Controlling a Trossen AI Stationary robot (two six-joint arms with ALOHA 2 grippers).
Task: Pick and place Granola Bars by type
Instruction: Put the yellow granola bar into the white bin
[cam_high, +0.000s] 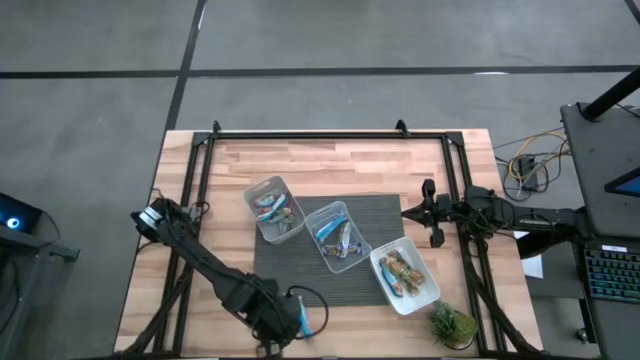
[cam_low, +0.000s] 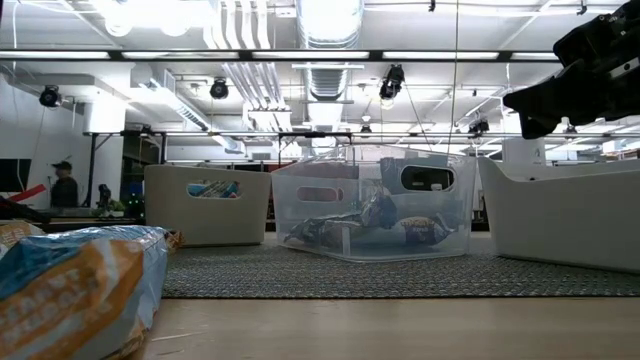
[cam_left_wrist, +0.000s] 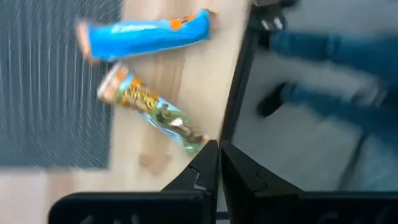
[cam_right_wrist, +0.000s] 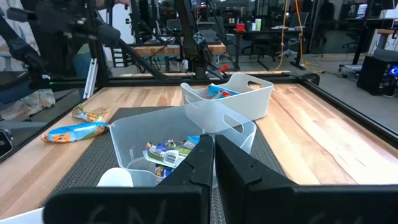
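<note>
Two granola bars lie on the bare wood near the table's front edge, just off the dark mat: a blue one (cam_left_wrist: 146, 34) (cam_right_wrist: 71, 132) and a tan one with green print (cam_left_wrist: 152, 106) (cam_right_wrist: 90, 114). My left gripper (cam_left_wrist: 219, 155) (cam_high: 292, 328) hovers shut over that front edge, pointing steeply down, its tips close to the tan bar's end. Three tubs on the mat hold more bars: the left one (cam_high: 274, 208), the middle one (cam_high: 336, 236) and the right one (cam_high: 403, 275). My right gripper (cam_right_wrist: 213, 146) (cam_high: 415, 212) waits shut and level at the table's right side.
A dark mat (cam_high: 310, 285) lies under the tubs. A black frame rail (cam_left_wrist: 239, 74) runs along the table edge beside my left gripper. A small green plant (cam_high: 452, 325) stands at the front right corner. In the low view a blue-and-orange wrapper (cam_low: 70, 290) fills the near left.
</note>
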